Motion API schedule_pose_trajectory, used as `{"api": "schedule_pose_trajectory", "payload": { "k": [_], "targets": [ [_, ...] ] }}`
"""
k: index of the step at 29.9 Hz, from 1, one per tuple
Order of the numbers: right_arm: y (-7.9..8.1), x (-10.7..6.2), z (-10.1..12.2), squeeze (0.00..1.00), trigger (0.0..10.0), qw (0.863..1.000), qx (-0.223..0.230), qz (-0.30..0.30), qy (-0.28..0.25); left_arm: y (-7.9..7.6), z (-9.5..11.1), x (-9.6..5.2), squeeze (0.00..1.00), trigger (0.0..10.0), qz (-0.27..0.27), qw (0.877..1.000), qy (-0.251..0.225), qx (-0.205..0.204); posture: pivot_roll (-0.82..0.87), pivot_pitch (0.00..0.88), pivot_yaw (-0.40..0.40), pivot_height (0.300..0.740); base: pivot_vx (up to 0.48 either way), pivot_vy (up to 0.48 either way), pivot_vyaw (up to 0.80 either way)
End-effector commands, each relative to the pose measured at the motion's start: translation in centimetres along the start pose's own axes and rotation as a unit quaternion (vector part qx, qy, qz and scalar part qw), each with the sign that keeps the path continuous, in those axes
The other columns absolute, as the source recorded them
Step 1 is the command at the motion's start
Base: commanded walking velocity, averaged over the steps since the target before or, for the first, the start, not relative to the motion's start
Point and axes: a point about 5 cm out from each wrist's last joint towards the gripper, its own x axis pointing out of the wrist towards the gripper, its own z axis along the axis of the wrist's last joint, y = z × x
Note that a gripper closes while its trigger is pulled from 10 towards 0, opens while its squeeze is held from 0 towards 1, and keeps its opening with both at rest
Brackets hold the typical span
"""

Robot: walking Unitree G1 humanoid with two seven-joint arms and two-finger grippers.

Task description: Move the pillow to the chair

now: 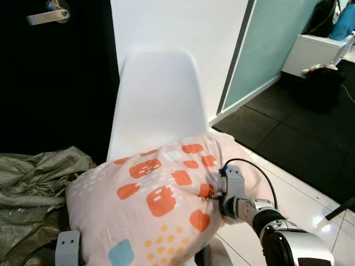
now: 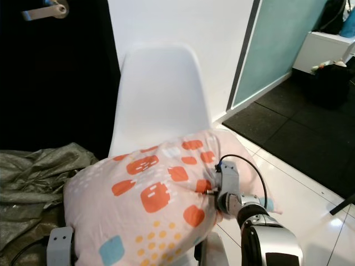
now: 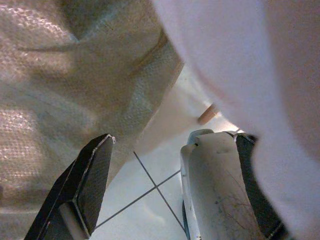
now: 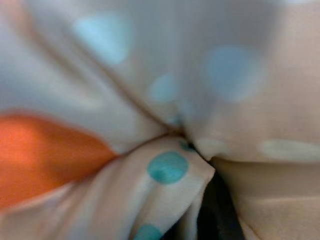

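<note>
The pillow, pale pink with orange squares and small blue and yellow dots, bulges in front of the white plastic chair and hides its seat. I cannot tell whether it rests on the seat. My right gripper presses into the pillow's right side, shut on a bunched fold of fabric. My left wrist sits under the pillow's lower left corner. In the left wrist view the left gripper stands open, black fingers wide apart, with the pillow against one side and tiled floor between them.
A crumpled grey-green cover lies to the chair's left, below a black door with a lever handle. To the right are a teal glass panel, dark floor matting and a white cabinet. White tiles lie underfoot.
</note>
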Motion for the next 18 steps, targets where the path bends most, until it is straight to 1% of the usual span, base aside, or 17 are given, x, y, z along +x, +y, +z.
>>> {"api": "schedule_pose_trajectory", "payload": {
  "k": [1,2,3,5,6,7,9,12,15,17,18],
  "targets": [
    [0.4,-0.3,2.6,0.00,10.0,0.997,0.041,-0.011,-0.065,0.1,-0.2,-0.1,0.00,10.0,-0.001,1.000,0.004,0.005,-0.07,0.095,-0.073,0.556,0.000,0.000,0.00],
    [0.4,-0.5,3.7,0.00,10.0,0.993,0.071,-0.020,-0.093,0.1,-0.2,-0.1,0.00,10.0,0.001,1.000,0.003,0.005,-0.07,0.099,-0.071,0.556,0.000,0.000,0.00],
    [0.4,-0.5,3.7,0.00,10.0,0.993,0.071,-0.020,-0.093,0.1,-0.2,-0.1,0.00,10.0,0.001,1.000,0.003,0.005,-0.07,0.099,-0.071,0.556,0.000,0.000,0.00],
    [0.3,-0.8,5.3,0.00,10.0,0.984,0.126,-0.026,-0.127,0.1,-0.1,-0.1,0.00,10.0,0.009,1.000,0.000,0.007,-0.07,0.097,-0.070,0.556,0.000,0.000,0.00],
    [0.3,-0.9,5.6,0.00,10.0,0.980,0.142,-0.025,-0.134,0.1,-0.1,-0.1,0.00,10.0,0.012,1.000,-0.001,0.008,-0.07,0.097,-0.070,0.556,0.000,0.000,0.00],
    [0.3,-0.9,5.6,0.00,10.0,0.980,0.142,-0.025,-0.134,0.1,-0.1,-0.1,0.00,10.0,0.012,1.000,-0.001,0.008,-0.07,0.097,-0.070,0.556,0.000,0.000,0.00],
    [0.8,-1.1,6.3,0.00,10.0,0.972,0.183,-0.008,-0.145,0.3,0.0,-0.1,0.00,10.0,0.022,1.000,-0.004,0.013,-0.07,0.102,-0.068,0.556,0.000,0.000,0.00],
    [1.0,-1.1,6.5,0.00,10.0,0.970,0.193,-0.001,-0.147,0.3,0.0,-0.1,0.00,10.0,0.026,1.000,-0.005,0.014,-0.07,0.102,-0.068,0.556,0.000,0.000,0.00],
    [3.3,-0.8,6.2,0.00,10.0,0.973,0.180,0.035,-0.142,0.5,0.1,-0.1,0.00,10.0,0.043,0.999,-0.011,0.021,-0.06,0.100,-0.066,0.556,0.000,0.000,0.00],
    [3.3,-0.8,6.2,0.00,10.0,0.973,0.180,0.035,-0.142,0.5,0.1,-0.1,0.00,10.0,0.043,0.999,-0.011,0.021,-0.06,0.100,-0.066,0.556,0.000,0.000,0.00],
    [3.9,-0.7,6.0,0.00,10.0,0.974,0.172,0.043,-0.140,0.6,0.2,-0.1,0.00,10.0,0.049,0.998,-0.013,0.024,-0.06,0.101,-0.062,0.556,0.000,0.000,0.00]
  ]
}}
